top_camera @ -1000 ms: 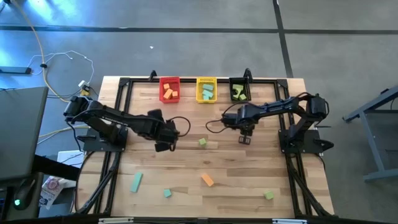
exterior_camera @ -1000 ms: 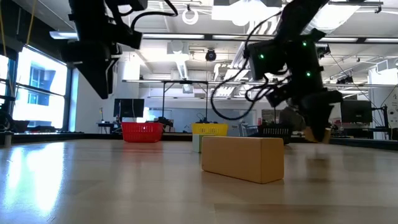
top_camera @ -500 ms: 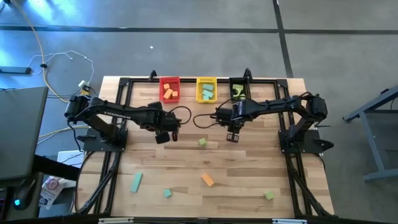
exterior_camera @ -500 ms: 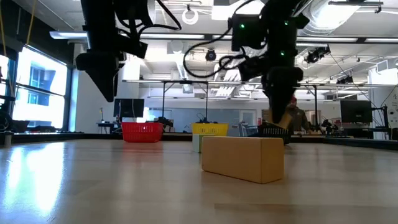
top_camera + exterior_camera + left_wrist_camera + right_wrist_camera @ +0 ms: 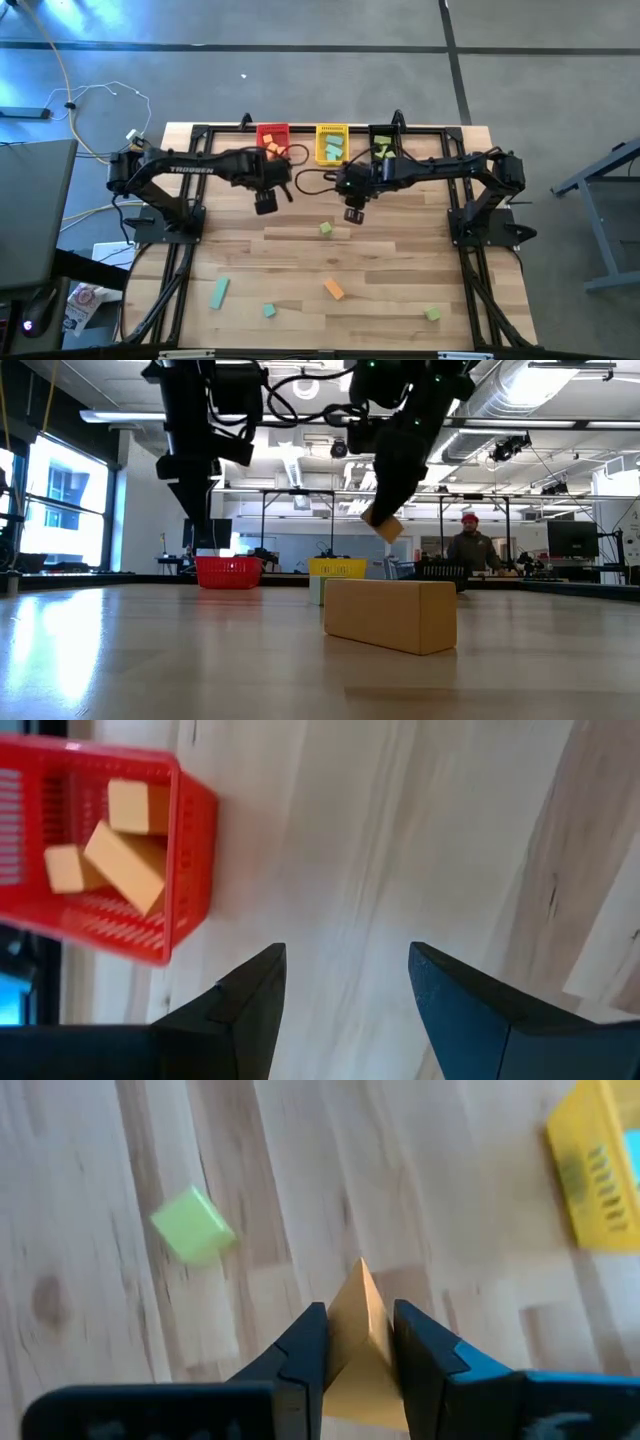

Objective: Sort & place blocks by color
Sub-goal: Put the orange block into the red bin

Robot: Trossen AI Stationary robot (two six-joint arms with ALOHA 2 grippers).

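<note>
My right gripper point(image 5: 354, 214) hangs over the table's middle, near side of the yellow bin point(image 5: 332, 143), shut on an orange block point(image 5: 358, 1370). My left gripper point(image 5: 265, 204) stands open and empty just near side of the red bin point(image 5: 272, 140). In the left wrist view the red bin point(image 5: 185, 840) holds three orange blocks point(image 5: 125, 870). A light green cube point(image 5: 325, 229) lies on the table near my right gripper. A teal bar point(image 5: 219, 292), a teal cube point(image 5: 269, 311), an orange block point(image 5: 333, 289) and a green cube point(image 5: 431, 313) lie toward the near edge. My right gripper pinches the orange block by two opposite faces point(image 5: 360, 1295) between its two fingers. The fingers come from above, slanting down. The block point(image 5: 383, 526) hangs tilted below the fingers, lifted clear of the table.
A black bin point(image 5: 383, 145) with green blocks stands right of the yellow bin at the far edge. Black frame rails point(image 5: 195, 170) run along the table's sides and back. A person point(image 5: 470, 545) stands in the room beyond the table.
My right gripper has risen and gone toward the table's left with the orange block, tipping more steeply down. My left gripper, still open, has swung toward the far edge, up to the red bin.
</note>
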